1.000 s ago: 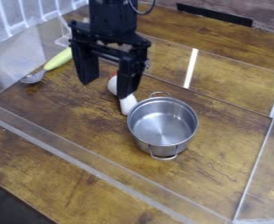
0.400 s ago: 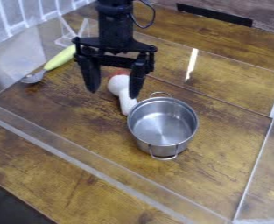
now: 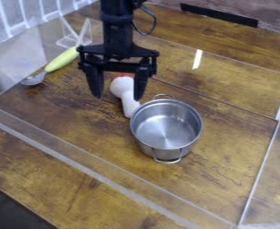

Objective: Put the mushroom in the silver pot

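Note:
The mushroom (image 3: 125,95) lies on its side on the wooden table, white stem pointing toward the silver pot (image 3: 167,127), reddish cap toward the back left. The pot stands upright just right and in front of it, nothing inside. My black gripper (image 3: 118,77) hangs directly over the mushroom, open, with one finger on each side of the cap end. The fingertips (image 3: 96,89) sit close to table level; nothing is held between them.
A long yellow-green object (image 3: 61,59) lies at the back left, with a small grey item (image 3: 32,79) near it. Clear plastic walls (image 3: 94,170) edge the work area at the front and right. A reflective strip (image 3: 197,59) lies behind the pot.
The gripper has turned and shifted slightly right, dropping so its open fingers now straddle the mushroom's cap. Mushroom and pot have not moved.

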Motion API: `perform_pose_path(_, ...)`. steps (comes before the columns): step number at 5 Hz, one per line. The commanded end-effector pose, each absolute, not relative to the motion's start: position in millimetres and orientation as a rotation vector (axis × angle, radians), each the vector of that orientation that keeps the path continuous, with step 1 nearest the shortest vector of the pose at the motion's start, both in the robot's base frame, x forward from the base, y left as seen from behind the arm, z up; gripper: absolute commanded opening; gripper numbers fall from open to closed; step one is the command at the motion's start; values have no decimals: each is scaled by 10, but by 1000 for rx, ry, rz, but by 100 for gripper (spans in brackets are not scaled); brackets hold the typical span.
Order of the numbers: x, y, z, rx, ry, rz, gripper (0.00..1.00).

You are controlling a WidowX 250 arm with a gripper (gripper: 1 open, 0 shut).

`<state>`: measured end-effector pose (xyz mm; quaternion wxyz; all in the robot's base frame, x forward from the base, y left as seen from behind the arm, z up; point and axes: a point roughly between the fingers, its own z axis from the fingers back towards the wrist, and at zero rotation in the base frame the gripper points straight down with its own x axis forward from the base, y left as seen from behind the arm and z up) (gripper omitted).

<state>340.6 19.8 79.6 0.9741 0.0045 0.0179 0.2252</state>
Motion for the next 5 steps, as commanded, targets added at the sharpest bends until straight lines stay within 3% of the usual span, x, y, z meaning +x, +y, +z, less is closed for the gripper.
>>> perform_pose_path(1,3536,331,892,3,-28,508,100)
perform_pose_path(5,3707,457,606,6,-8,628,100)
